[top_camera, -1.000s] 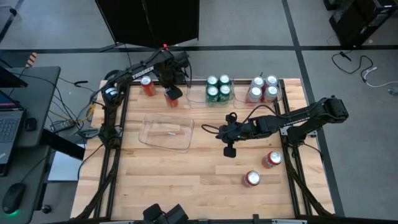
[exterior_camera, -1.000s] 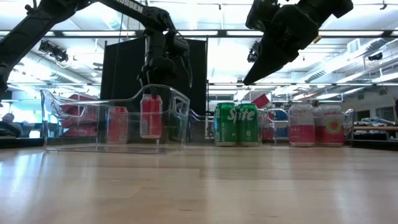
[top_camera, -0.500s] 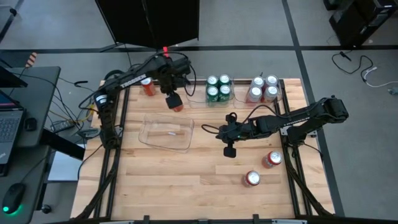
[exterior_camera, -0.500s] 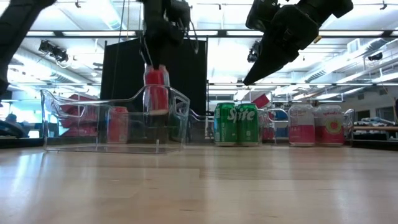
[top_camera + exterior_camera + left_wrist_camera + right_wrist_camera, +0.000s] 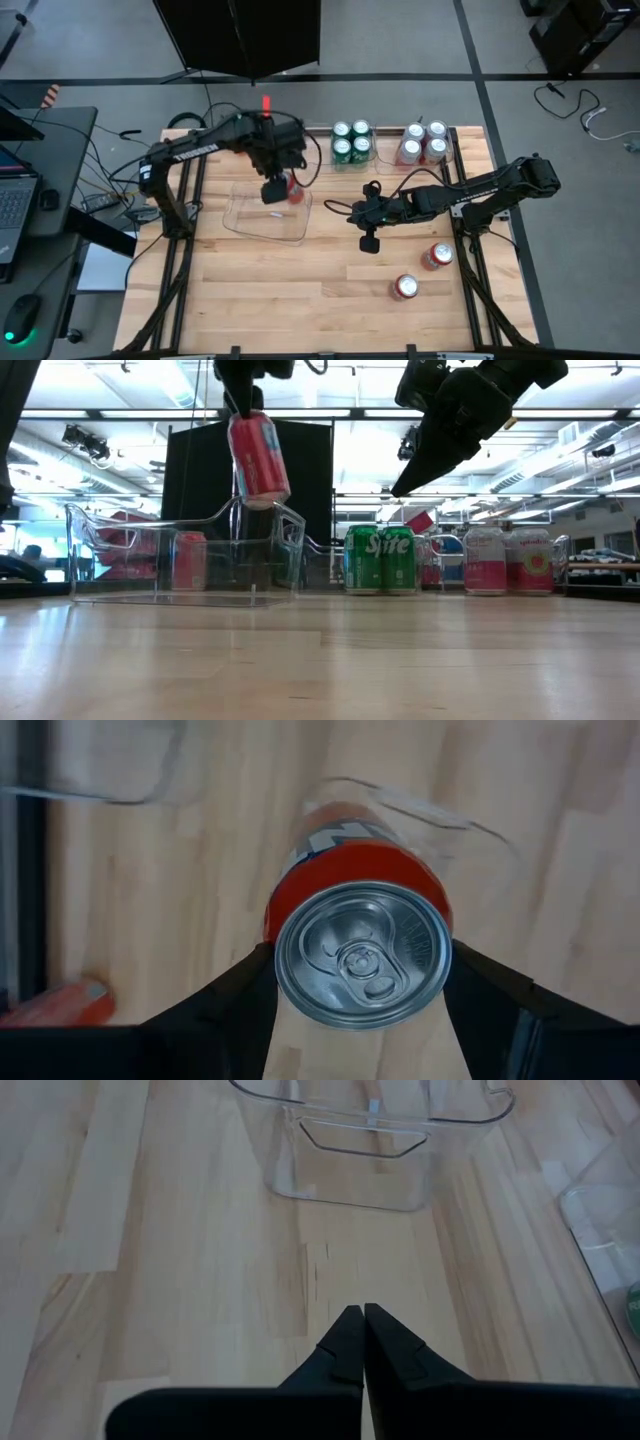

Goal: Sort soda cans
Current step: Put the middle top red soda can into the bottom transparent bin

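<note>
Above clear bin's (image 5: 262, 228) rim, left pincer (image 5: 277, 190) grips red can (image 5: 258, 458).

We see a grey floor (image 5: 560, 200) around the wooden table (image 5: 330, 280). Behind the table stands a black panel (image 5: 240, 35). Left of the table sits a dark desk (image 5: 40, 200). Right of the table, cables (image 5: 585, 110) lie on the floor. Ceiling strip lights (image 5: 570, 415) shine beyond the table.

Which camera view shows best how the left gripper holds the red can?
The left wrist view: the left gripper has its fingers on both sides of the red can, seen from its silver top. The low view shows the can tilted, held above the clear bin. The high view mostly hides it. The right wrist view does not show it.
</note>
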Tool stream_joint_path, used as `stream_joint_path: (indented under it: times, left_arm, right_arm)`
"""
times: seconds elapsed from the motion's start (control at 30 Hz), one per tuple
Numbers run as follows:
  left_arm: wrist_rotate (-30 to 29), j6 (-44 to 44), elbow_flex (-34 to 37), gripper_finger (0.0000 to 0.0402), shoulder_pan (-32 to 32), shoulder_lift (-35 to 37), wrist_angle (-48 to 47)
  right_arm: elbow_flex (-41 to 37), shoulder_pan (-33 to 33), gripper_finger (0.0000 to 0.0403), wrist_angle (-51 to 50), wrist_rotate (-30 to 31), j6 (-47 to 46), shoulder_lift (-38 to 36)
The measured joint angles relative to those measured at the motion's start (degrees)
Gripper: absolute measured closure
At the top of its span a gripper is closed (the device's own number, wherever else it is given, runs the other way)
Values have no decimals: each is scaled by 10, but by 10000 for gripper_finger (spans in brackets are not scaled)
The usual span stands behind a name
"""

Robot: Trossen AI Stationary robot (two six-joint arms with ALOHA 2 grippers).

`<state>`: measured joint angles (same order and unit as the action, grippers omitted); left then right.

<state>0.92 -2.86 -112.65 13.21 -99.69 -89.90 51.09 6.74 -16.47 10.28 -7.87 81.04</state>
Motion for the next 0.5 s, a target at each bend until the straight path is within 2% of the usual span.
stream_joint_path:
  times: [0.27, 0.5]
  left_arm:
    - [7, -14, 76, 159, -25, 0, 14]
    - [7, -61, 148, 159, -22, 0, 117]
  right_arm:
    - [0, 0, 403, 0, 0, -1, 0]
    - [0, 0, 403, 0, 0, -1, 0]
